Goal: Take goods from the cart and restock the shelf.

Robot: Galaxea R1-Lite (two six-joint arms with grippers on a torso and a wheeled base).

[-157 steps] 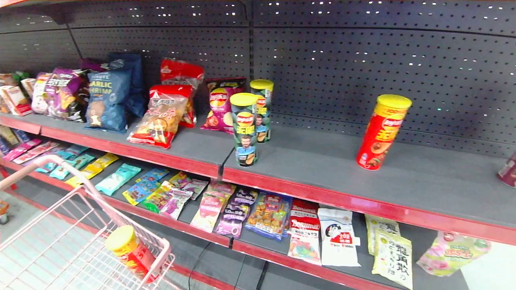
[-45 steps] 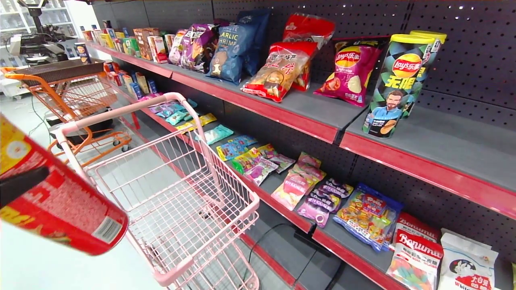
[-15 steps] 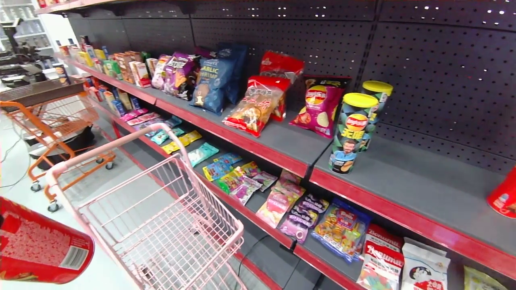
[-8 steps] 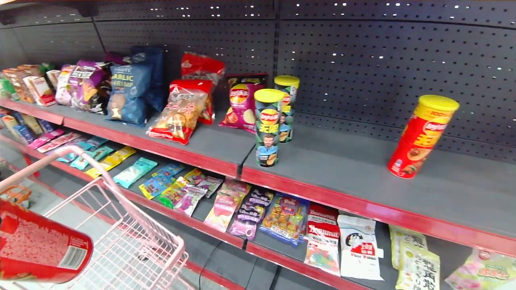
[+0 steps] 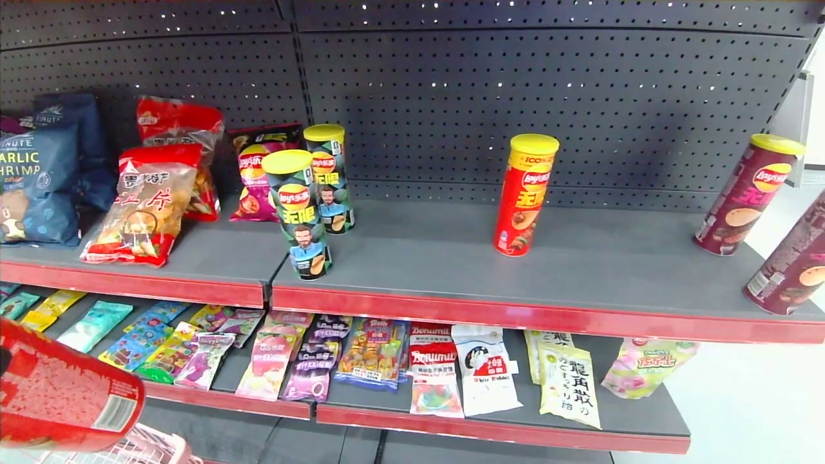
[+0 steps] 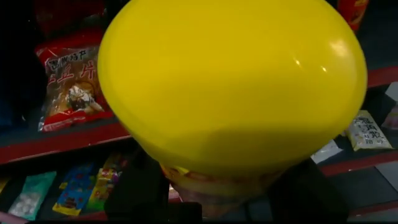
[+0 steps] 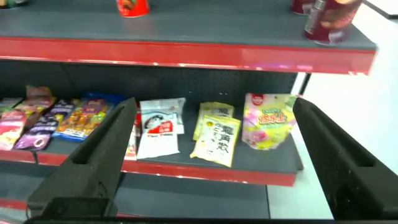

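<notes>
Left gripper is clamped on the red can, low, off the front-left corner of the shelf. Raised carelessly, it could clip the front edge or bowl over the green cans. Landed tilted, it may roll. Right gripper is spread wide, empty.

Dark grey pegboard back wall w/ light specks, pale floor at right
</notes>
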